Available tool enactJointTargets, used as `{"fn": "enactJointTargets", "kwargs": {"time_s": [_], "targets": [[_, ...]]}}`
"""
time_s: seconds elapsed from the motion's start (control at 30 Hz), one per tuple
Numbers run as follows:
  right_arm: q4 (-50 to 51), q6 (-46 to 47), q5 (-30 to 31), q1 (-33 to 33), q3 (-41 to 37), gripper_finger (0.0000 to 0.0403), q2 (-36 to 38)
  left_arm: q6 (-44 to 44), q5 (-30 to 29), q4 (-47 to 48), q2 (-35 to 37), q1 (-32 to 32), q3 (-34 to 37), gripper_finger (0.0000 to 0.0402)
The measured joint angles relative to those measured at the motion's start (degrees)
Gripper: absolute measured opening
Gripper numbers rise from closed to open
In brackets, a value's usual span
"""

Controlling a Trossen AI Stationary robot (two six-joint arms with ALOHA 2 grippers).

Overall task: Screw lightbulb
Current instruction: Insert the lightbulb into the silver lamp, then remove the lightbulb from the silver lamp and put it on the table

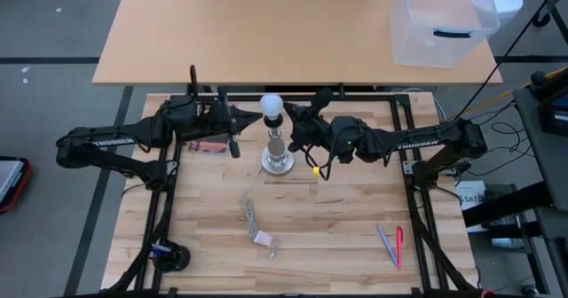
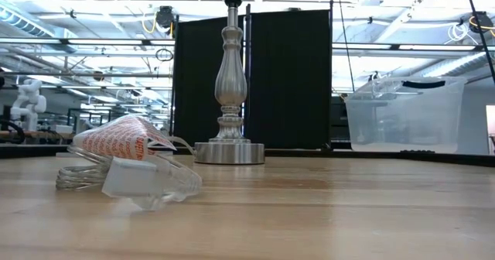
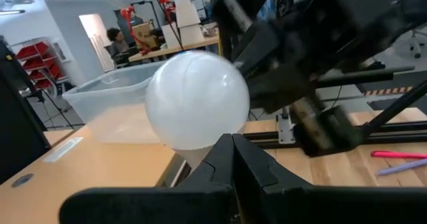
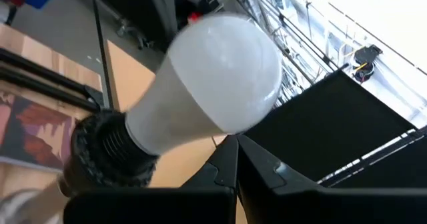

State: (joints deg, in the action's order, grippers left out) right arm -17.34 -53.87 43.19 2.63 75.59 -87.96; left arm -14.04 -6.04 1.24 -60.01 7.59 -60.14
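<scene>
The white frosted lightbulb [image 1: 272, 105] sits upright with its base in the black socket [image 4: 100, 151] on top of the silver stand [image 1: 278, 160], whose round base rests on the table [image 2: 229, 152]. My left gripper [image 1: 251, 116] is shut and points level at the bulb from the table's left; its tips [image 3: 233, 144] are just under the globe [image 3: 197, 101]. My right gripper [image 1: 295, 116] is shut too and comes level from the right, its tips [image 4: 237, 144] close beneath the globe [image 4: 220, 71]. My left gripper's shut fingertips [image 3: 227, 159] are at the lower side of the bulb's globe; I cannot tell whether they touch it. My right gripper's shut fingertips [image 4: 230, 159] are right below the globe near its widest part; whether they touch it I cannot tell.
A clear plastic bag with a coiled cord [image 1: 257, 227] lies on the table nearer than the stand. Two pens [image 1: 391, 245] lie at the near right. A clear bin [image 1: 444, 23] stands on the far table. A reddish flat item [image 1: 209, 145] lies under the left arm.
</scene>
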Motion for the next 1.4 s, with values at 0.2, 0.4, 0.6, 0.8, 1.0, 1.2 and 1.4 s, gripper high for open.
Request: {"fn": "enactJointTargets", "kwargs": {"time_s": [0.2, 0.4, 0.6, 0.8, 1.0, 1.2, 1.4], "targets": [[-0.5, -1.3, 0.3, 0.7, 0.0, 0.0, 0.0, 0.1, 0.0, -0.8, 0.0, 1.2, 0.0, 0.0002], [-0.6, -1.4, -0.1, 2.3, 0.0, 0.0, 0.0, 0.7, 0.0, -1.0, -0.4, 3.0, 0.0, 0.0002], [-0.5, -1.4, -0.1, 4.4, 0.0, 0.0, 0.0, 1.2, 0.0, -1.3, -2.8, 4.8, 0.0, 0.0002], [0.2, -1.3, -0.1, 7.4, 0.0, 0.0, 0.0, 2.8, -0.2, -1.3, -5.5, 8.0, 0.0, 0.0002], [5.8, 2.4, -0.1, 10.4, 0.0, 0.0, 0.0, 4.1, -0.4, 0.1, -6.1, 9.8, 0.0, 0.0002], [11.7, 9.8, -3.0, 10.6, 0.0, 0.0, 0.0, 1.8, 2.4, -1.3, -4.0, 9.3, 0.0, 0.0002], [14.1, 18.6, -10.5, 8.1, 0.0, 0.0, 0.0, 1.5, 3.6, -1.3, 0.3, 7.6, 0.0, 0.0002]]}}
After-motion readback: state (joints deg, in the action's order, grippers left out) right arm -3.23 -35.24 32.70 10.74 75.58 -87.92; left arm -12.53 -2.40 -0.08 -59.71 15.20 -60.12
